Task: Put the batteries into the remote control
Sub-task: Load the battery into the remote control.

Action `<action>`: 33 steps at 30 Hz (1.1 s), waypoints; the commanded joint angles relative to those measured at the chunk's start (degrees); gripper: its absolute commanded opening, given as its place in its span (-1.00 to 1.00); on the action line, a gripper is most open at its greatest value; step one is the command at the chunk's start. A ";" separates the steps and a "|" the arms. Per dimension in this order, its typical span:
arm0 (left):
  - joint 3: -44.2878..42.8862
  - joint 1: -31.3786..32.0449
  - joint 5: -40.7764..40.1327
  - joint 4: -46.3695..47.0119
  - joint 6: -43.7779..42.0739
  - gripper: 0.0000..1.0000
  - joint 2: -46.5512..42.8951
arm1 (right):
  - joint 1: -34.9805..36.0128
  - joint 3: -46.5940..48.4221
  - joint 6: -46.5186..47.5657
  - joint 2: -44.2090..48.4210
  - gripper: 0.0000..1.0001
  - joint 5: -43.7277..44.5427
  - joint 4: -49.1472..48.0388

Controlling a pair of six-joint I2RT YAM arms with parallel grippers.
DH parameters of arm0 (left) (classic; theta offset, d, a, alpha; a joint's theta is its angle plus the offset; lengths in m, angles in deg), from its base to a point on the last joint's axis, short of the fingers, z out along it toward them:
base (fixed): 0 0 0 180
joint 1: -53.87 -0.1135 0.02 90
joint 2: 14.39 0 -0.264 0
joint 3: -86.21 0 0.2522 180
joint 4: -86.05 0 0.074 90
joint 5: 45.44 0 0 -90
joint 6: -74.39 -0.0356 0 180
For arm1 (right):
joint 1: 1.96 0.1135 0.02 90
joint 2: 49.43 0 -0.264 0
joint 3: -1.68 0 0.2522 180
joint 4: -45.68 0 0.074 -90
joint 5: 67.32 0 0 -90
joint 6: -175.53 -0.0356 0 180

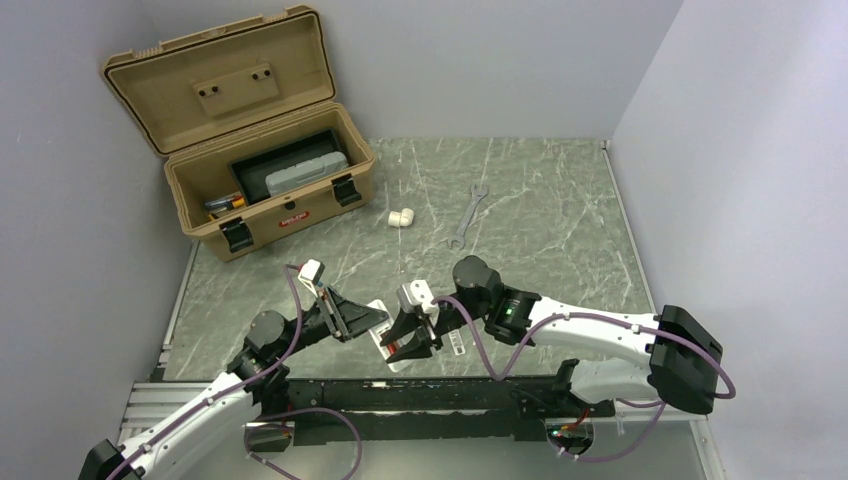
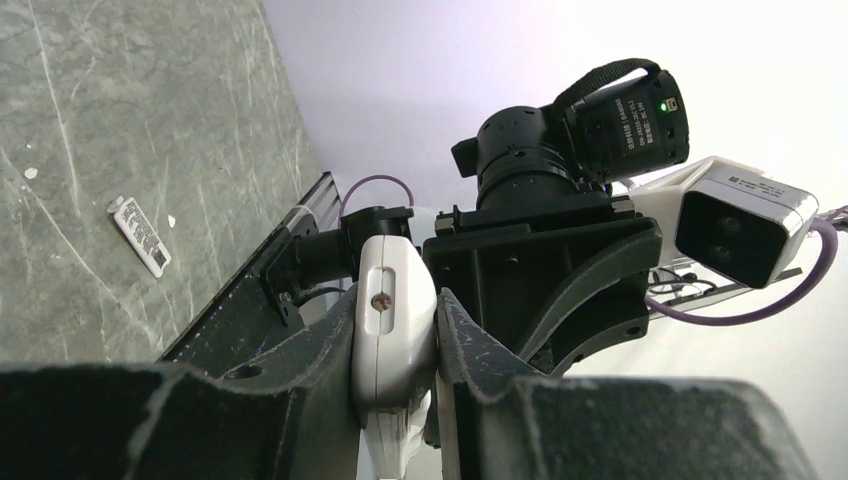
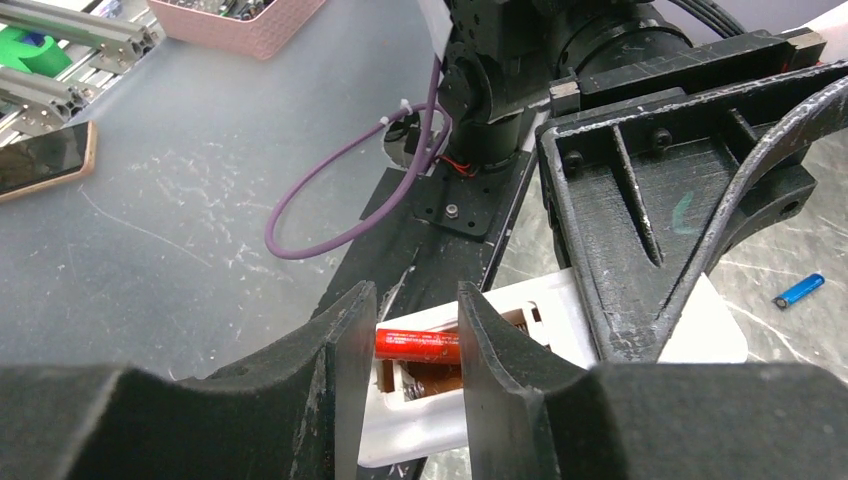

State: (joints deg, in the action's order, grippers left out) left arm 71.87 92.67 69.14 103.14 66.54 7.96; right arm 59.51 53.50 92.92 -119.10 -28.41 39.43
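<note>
Marble tabletop (image 1: 540,200): wrench (image 1: 467,214), pipe elbow (image 1: 401,217), toolbox (image 1: 290,215) behind; left hand (image 1: 372,322) clamps remote control (image 2: 395,345), right hand (image 3: 410,330) pinches battery (image 3: 417,346).

Your overhead view is evenly lit, sharp, with only soft shadows on the table (image 1: 560,200). Your left wrist view washes out toward the bright wall (image 2: 500,60). Both wrist views show dark, blurred foregrounds.

Pale walls (image 1: 500,60) enclose a marbled (grey-green) tabletop (image 1: 560,250).
</note>
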 commanded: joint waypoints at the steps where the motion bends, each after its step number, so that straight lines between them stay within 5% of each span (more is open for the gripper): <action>1: 1.83 0.04 1.23 8.82 1.96 -1.00 -1.00 | -1.45 -0.62 0.50 -1.38 -0.24 0.15 0.66; 33: 2.03 0.11 1.81 10.92 1.48 -1.00 1.09 | -3.97 1.91 -1.51 -1.30 -0.22 -3.13 1.45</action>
State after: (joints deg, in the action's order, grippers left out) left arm 71.87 92.67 69.23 103.49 66.06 9.20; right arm 56.17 53.87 91.88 -120.96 -31.87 37.46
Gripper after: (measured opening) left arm 0.310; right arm 0.380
